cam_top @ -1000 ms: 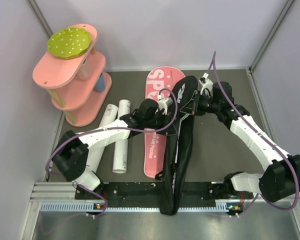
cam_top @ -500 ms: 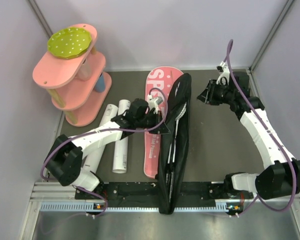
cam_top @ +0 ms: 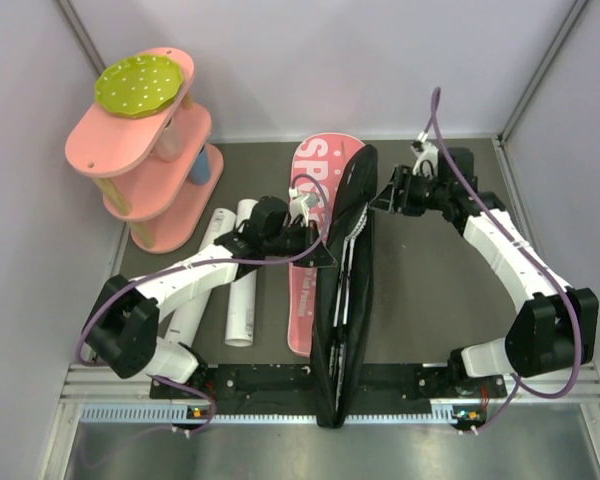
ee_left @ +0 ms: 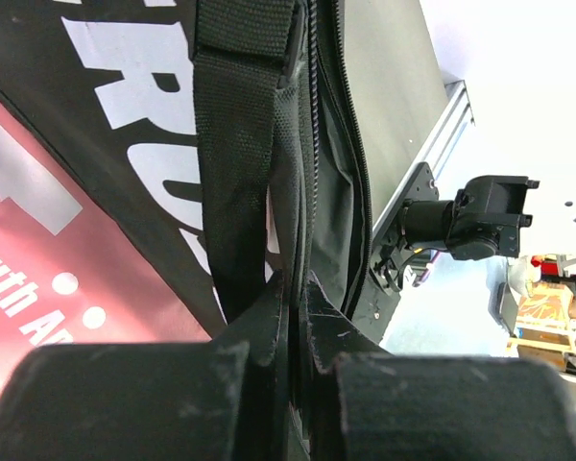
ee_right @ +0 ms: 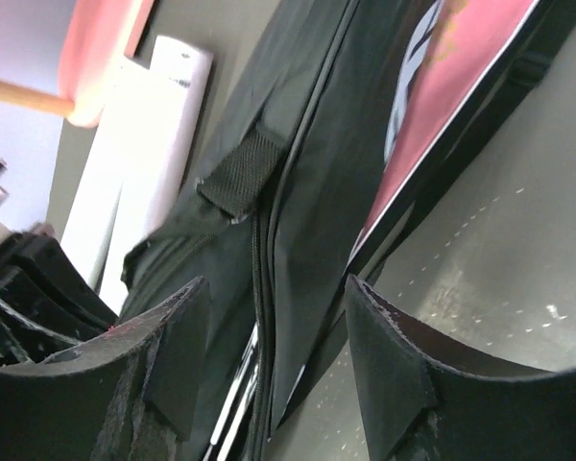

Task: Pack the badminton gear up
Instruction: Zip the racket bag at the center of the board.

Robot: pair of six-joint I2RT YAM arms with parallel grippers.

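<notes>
One bag (cam_top: 345,300), two white tubes (cam_top: 243,290), one shelf (cam_top: 150,180)

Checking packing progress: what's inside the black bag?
Through the gaping bag, thin white racket parts show; how many, and whatever else is in there, its black fabric hides.

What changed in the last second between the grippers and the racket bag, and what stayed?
The right gripper let go of the racket bag, drew back rightward, then returned near it, open. The left gripper closed on the bag's black edge. The bag's top straightened. The white tubes and pink shelf stayed put.
</notes>
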